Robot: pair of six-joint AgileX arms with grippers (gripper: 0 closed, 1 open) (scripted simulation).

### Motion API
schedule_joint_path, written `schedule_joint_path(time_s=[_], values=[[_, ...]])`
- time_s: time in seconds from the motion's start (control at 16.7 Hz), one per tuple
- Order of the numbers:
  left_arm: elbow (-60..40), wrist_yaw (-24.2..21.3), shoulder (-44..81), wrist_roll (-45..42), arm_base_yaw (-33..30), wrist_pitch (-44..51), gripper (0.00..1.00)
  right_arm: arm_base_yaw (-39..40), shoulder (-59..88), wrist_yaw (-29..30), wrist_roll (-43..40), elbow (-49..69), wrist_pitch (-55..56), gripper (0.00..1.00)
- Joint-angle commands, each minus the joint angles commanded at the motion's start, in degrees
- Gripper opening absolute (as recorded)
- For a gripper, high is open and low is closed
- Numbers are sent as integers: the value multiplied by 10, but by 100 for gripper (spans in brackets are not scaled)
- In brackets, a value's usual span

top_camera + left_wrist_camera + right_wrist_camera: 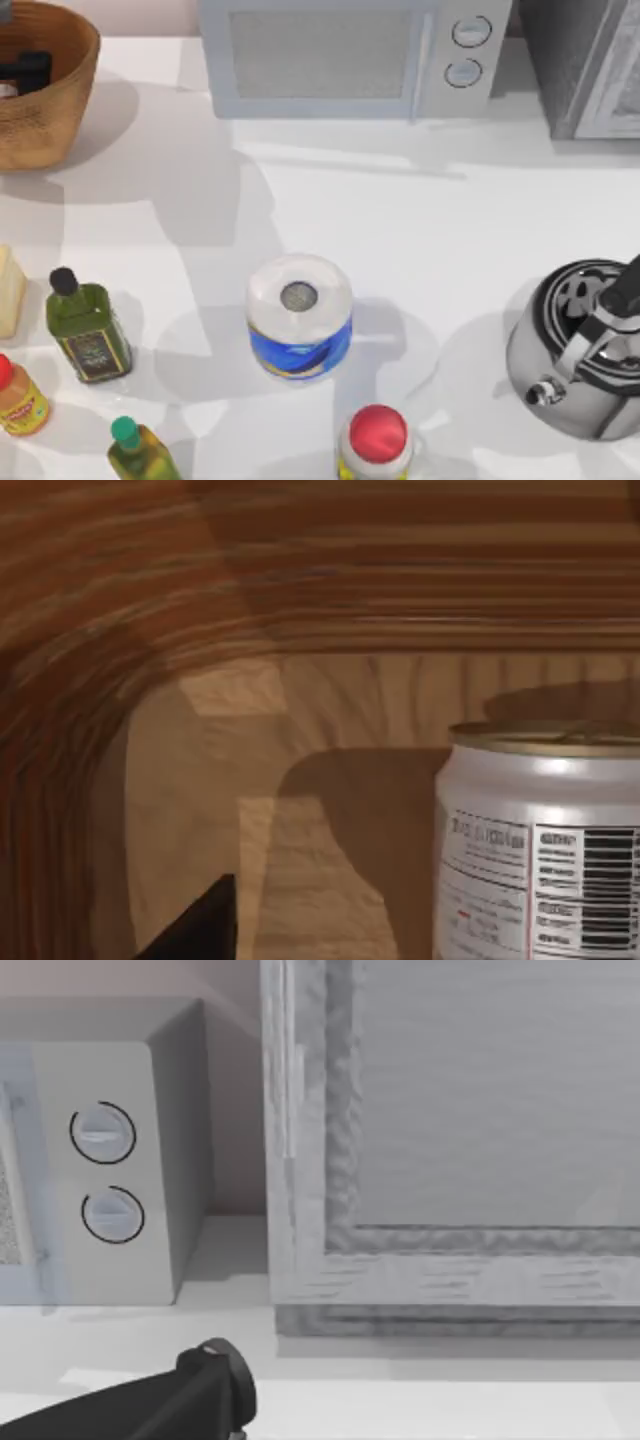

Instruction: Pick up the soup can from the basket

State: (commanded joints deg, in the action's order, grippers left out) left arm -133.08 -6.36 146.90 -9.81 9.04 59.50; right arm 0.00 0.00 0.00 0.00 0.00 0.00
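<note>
Standing upright inside basket (300, 600), soup can (540, 850), left hand (25, 72) above

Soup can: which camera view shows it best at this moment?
The left wrist view: the soup can stands upright on the floor of the basket, its silver side, label and gold rim plain. In the top view, the left gripper sits inside the basket and covers it.

Bright, even light; soft grey shadows fall across the table (420, 220).
</note>
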Motion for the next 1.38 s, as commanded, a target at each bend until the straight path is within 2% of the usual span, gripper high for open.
schedule_joint_path(time_s=[0.36, 1.14, 1.38], values=[[4, 0, 22, 2, -2, -26, 100, 0, 0, 0, 0, 0, 0, 100], [4, 0, 22, 2, -2, -26, 2, 0, 0, 0, 0, 0, 0, 100], [4, 0, 22, 2, -2, -26, 0, 0, 0, 0, 0, 0, 0, 100]])
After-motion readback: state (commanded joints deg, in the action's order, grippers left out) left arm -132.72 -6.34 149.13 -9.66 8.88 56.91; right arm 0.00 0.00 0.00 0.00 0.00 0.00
